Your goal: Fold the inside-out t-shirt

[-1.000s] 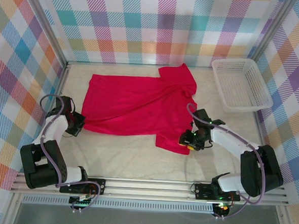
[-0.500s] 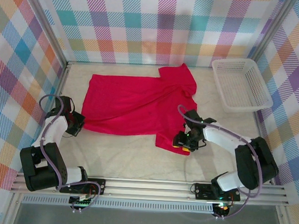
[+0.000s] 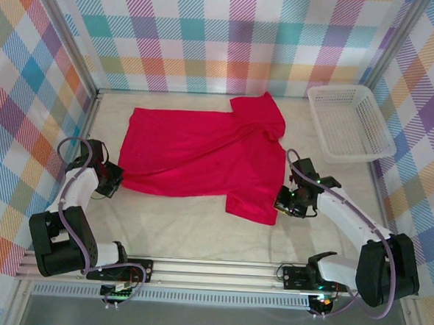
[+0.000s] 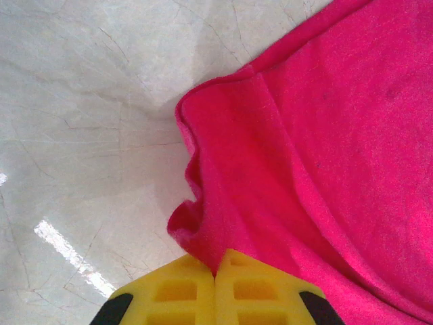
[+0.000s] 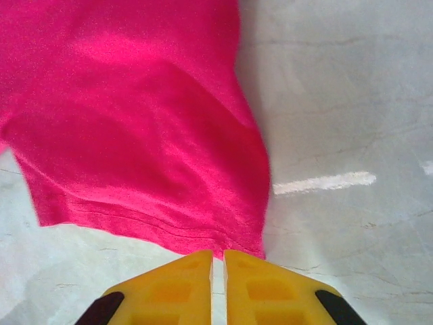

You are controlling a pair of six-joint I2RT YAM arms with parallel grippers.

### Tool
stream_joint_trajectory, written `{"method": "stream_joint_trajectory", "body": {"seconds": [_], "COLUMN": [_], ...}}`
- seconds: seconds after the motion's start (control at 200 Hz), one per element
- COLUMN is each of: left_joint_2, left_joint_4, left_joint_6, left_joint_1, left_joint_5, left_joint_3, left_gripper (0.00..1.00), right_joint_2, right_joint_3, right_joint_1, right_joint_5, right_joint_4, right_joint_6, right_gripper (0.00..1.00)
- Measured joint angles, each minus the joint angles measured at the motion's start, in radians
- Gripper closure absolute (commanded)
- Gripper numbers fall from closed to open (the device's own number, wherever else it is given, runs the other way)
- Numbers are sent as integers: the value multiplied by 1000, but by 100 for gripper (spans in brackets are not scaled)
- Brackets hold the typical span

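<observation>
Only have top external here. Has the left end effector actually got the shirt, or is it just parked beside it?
Observer: It's got it. In the left wrist view the left end effector is shut, jaws together, with a fold of the t-shirt edge pinched between them.
Operator: And the right one?
Observer: In the right wrist view the right end effector has its jaws closed to a thin slit, with the t-shirt's stitched hem at their tips. I can't tell if any cloth is caught.

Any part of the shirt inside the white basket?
No: in the top view the t-shirt lies on the table, with bare tabletop between it and the white basket.
</observation>
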Motion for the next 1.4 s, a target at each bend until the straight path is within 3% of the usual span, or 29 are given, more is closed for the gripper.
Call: {"method": "stream_joint_trajectory", "body": {"seconds": [0.165,0.75,1.0,1.05,1.21,1.4], "left_joint_2": [0,0,0,0,0,0], "left_joint_4": [0,0,0,0,-2,-45], "left_joint_6": [0,0,0,0,2,8], "left_joint_1": [0,0,0,0,0,0], "left_joint_5": [0,3,4,4,3,3], "left_joint_3": [0,0,0,0,0,15], "left_gripper": [100,100,100,100,100,100], "right_joint_2": [27,73,137,148,171,177], "right_joint_3": [-32,-124,-105,-98,-82,-3], "right_joint_1": [0,25,59,63,62,74], "right_joint_5": [22,-74,-76,-74,-45,-5], "right_joint_4": [2,127,147,143,106,48], "right_joint_6": [-14,27,51,53,71,39], "right_gripper": [70,71,64,67,100,100]}}
